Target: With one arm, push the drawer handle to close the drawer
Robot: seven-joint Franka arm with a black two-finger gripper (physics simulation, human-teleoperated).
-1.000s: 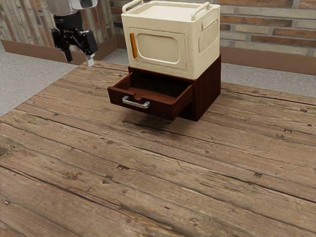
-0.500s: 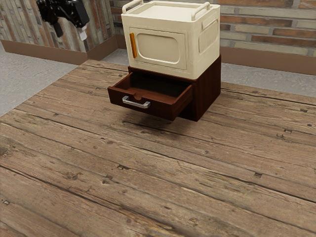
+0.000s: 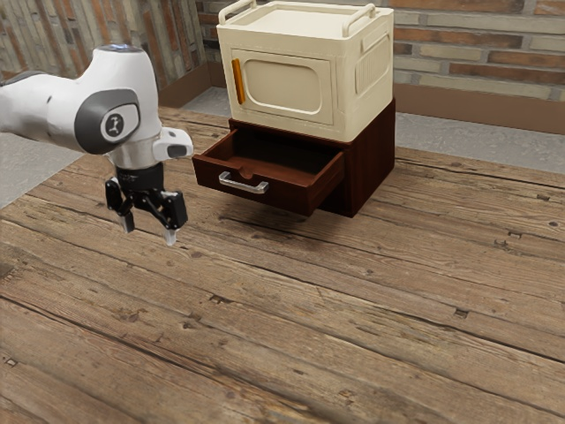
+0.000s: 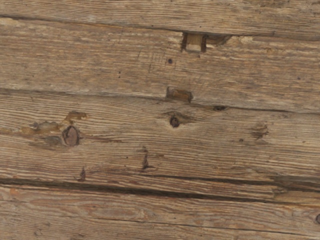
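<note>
My black gripper (image 3: 149,235) points down over the planks toward the exterior view's left, its two fingers spread open with nothing between them. To the exterior view's right of it, apart from it, the dark brown drawer (image 3: 287,192) sticks out of its cabinet (image 3: 372,163). A silver bar handle (image 3: 243,184) is fixed to the drawer's front, and the inside that shows is bare.
A cream box (image 3: 281,86) with an orange handle and top rails rests on the cabinet. Brick walls stand behind. The wooden table (image 3: 291,309) spreads out in front, and its planks (image 4: 150,150) lie under my hand.
From the upper left of the exterior view, my gripper has come down and toward the viewer, bringing the white arm into sight. The drawer has stayed still.
</note>
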